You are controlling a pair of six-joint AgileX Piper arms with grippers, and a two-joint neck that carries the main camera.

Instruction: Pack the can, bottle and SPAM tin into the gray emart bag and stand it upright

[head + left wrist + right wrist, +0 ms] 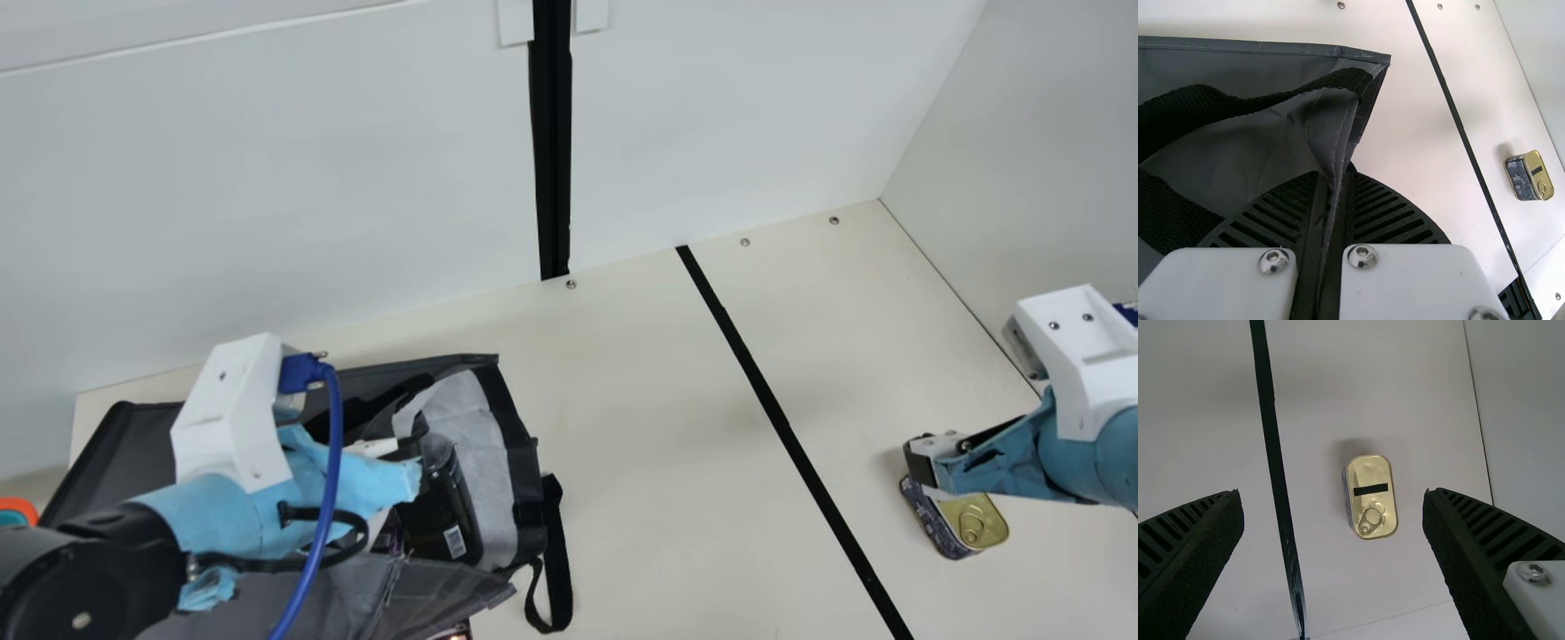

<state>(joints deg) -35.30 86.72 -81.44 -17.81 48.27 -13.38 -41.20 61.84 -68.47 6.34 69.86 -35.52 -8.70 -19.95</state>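
Observation:
The gray emart bag (471, 587) lies on its side at the main view's left, its pale lining showing at the mouth. A dark bottle-like container (444, 511) with a barcode lies inside; whether the can is there too, I cannot tell. Over the bag is my left gripper (396, 471); in the left wrist view my left gripper (1331, 180) is shut on a fold of the bag's edge (1331, 133). The SPAM tin (973, 523) rests on the table below my right gripper (929, 462). In the right wrist view the tin (1371, 497) appears beyond my right gripper (1333, 497), which stands open.
A black strip (782, 427) crosses the cream table (640, 427) between the bag and the tin. White walls (311, 196) rise behind and at the right. A black strap (556, 569) hangs off the bag's mouth side. An orange-rimmed object (20, 508) is at the left edge.

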